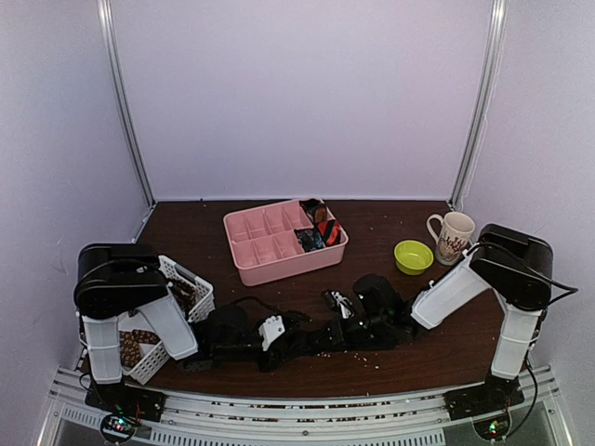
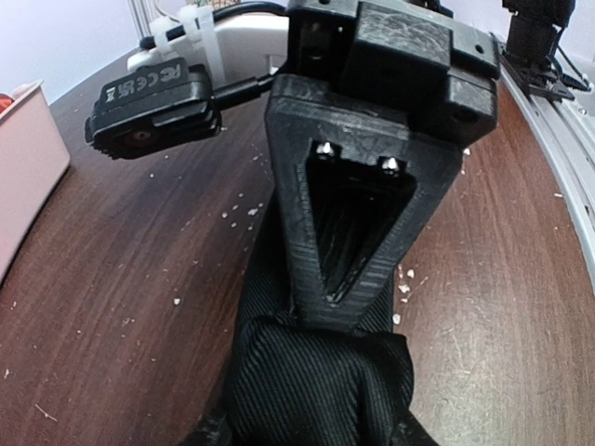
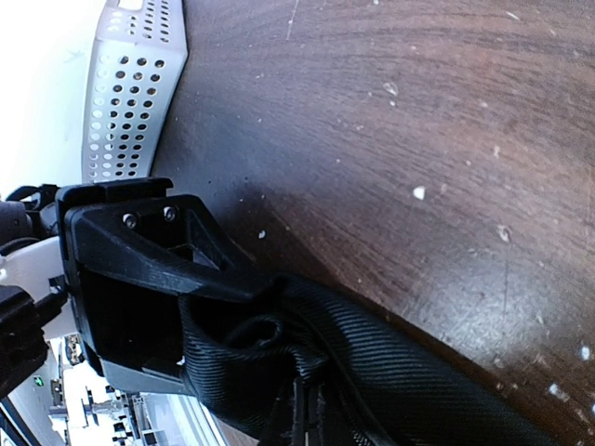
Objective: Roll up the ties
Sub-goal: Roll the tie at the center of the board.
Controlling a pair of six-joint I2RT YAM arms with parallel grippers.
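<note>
A dark brown wooden counter (image 1: 381, 232), sprinkled with small pale crumbs (image 2: 237, 209), fills the floor of a booth with plain pale walls (image 1: 307, 93) and a metal post (image 1: 125, 111) at each rear corner. Towards the back of the counter sits a pink compartment tray (image 1: 279, 269), with rolled ties (image 1: 319, 228), dark and orange-striped, in its right-hand compartments. A green bowl (image 1: 414, 256) and a patterned mug (image 1: 453, 237) stand to its right. A white slotted basket (image 1: 191, 279) at the left edge holds brown patterned ties (image 1: 139, 344). Both arms reach low over the front middle of the counter and meet there over the black tie (image 2: 316, 390), which lies on the wood between them. The right gripper (image 2: 344, 311) points down at the counter with its jaws together on the black tie, and its tips sink into a bunched fold of the cloth. The left gripper (image 3: 232, 311) faces it from the other side, hard against a looped fold of the same tie. The fabric hides its tips, so I cannot tell whether its jaws are apart or pressed on the cloth. From the loop, the ribbed black fabric runs flat along the counter.
</note>
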